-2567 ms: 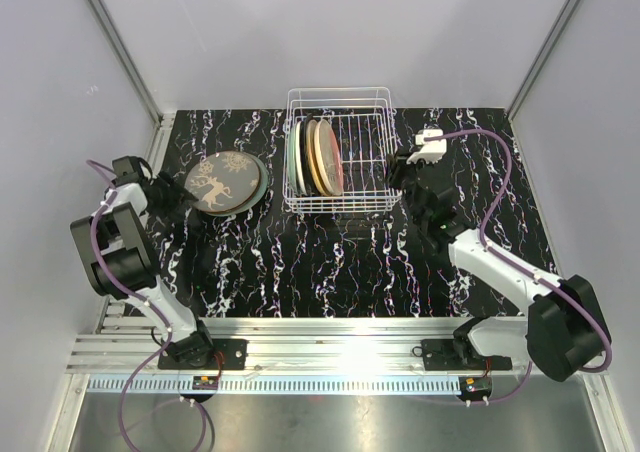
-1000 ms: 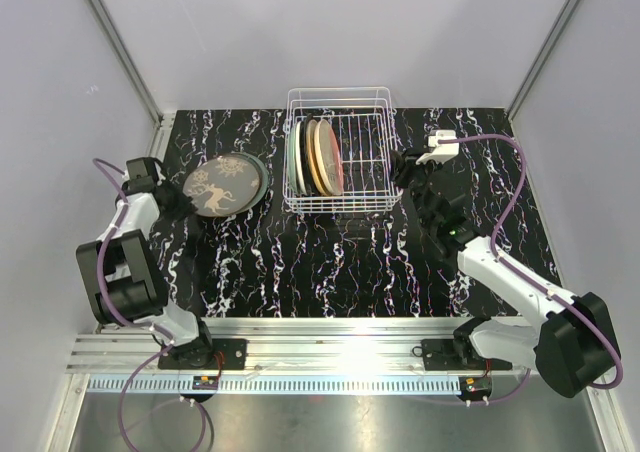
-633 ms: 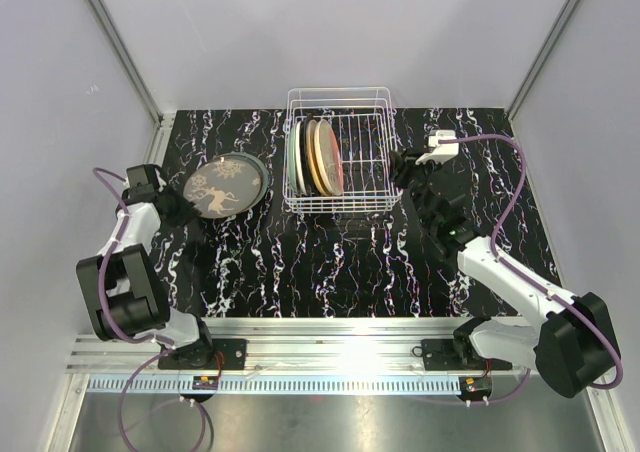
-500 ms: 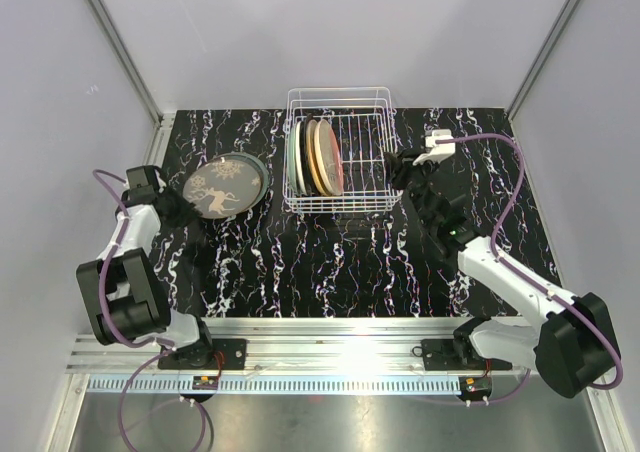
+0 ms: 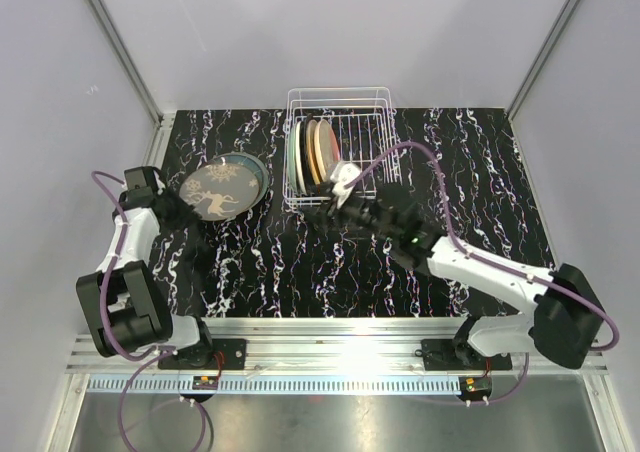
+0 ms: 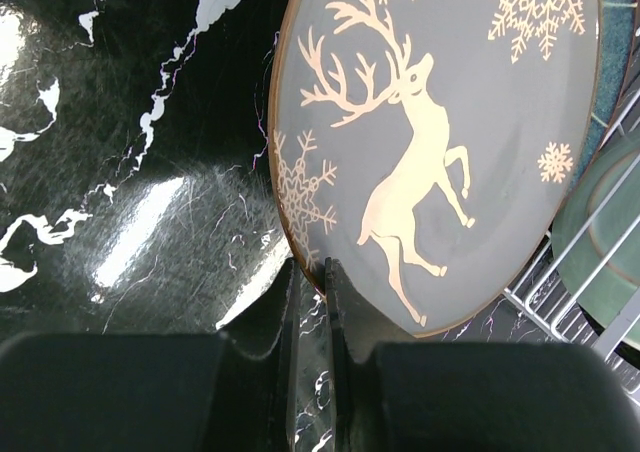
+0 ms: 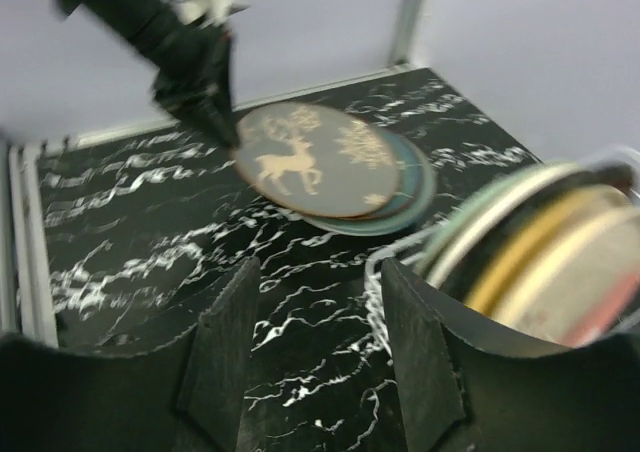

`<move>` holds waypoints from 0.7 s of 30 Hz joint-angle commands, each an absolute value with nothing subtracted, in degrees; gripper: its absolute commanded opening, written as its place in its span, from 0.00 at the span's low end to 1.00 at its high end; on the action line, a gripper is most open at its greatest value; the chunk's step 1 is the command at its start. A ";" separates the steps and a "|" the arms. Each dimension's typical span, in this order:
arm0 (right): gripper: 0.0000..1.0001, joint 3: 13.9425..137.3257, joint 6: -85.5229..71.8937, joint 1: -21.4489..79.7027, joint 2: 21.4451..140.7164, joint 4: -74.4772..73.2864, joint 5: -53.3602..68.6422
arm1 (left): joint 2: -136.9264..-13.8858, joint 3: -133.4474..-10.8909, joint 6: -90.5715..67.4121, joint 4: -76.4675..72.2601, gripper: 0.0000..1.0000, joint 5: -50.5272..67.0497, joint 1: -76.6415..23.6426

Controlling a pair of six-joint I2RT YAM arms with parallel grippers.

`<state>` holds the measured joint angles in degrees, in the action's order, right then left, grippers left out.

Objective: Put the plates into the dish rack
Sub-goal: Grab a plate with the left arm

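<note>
A grey plate with a gold reindeer [image 5: 218, 187] lies on top of a teal plate [image 5: 259, 171] at the table's left. My left gripper [image 5: 183, 205] is shut on the grey plate's left rim [image 6: 322, 272], and that edge is tilted up a little. The white wire dish rack [image 5: 365, 132] stands at the back centre with several plates [image 5: 312, 157] upright in its left half. My right gripper [image 5: 322, 214] hovers just before the rack's front left corner, open and empty. It faces the reindeer plate [image 7: 310, 162], with the rack's plates [image 7: 560, 242] at its right.
The right half of the rack holds no plates. Black marbled table [image 5: 300, 272] spreads between the arms. Grey walls close in the back and both sides, and an aluminium rail [image 5: 330, 337] runs along the near edge.
My right arm has swung from the rack's right side across to its front left corner, and its jaws have opened wider. The left gripper has closed on the reindeer plate and has risen a little.
</note>
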<state>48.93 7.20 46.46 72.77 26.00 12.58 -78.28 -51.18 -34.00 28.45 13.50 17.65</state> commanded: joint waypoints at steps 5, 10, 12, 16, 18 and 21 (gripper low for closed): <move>0.61 60.37 26.35 59.14 85.40 19.61 10.46 | -75.06 -54.75 -29.97 34.01 0.00 13.89 17.14; 0.63 68.70 32.15 62.22 95.78 17.15 10.73 | -74.09 -56.42 -29.80 35.15 0.00 14.59 17.23; 0.64 71.53 34.00 62.93 101.14 16.00 10.02 | -74.09 -57.30 -29.53 35.77 0.00 14.85 17.31; 0.66 78.90 38.91 63.54 108.79 14.33 8.62 | -74.18 -58.18 -29.44 36.21 0.00 15.82 17.23; 0.66 81.46 42.26 64.77 113.63 13.97 3.45 | -74.44 -58.88 -29.18 36.74 0.00 16.08 17.31; 0.66 83.76 45.35 65.65 118.12 17.31 0.35 | -74.79 -59.59 -28.74 37.35 0.00 16.17 17.23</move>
<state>80.20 39.29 64.16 115.52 14.81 5.08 -76.09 -56.45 -31.31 36.58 13.56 17.65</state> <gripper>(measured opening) 0.656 0.122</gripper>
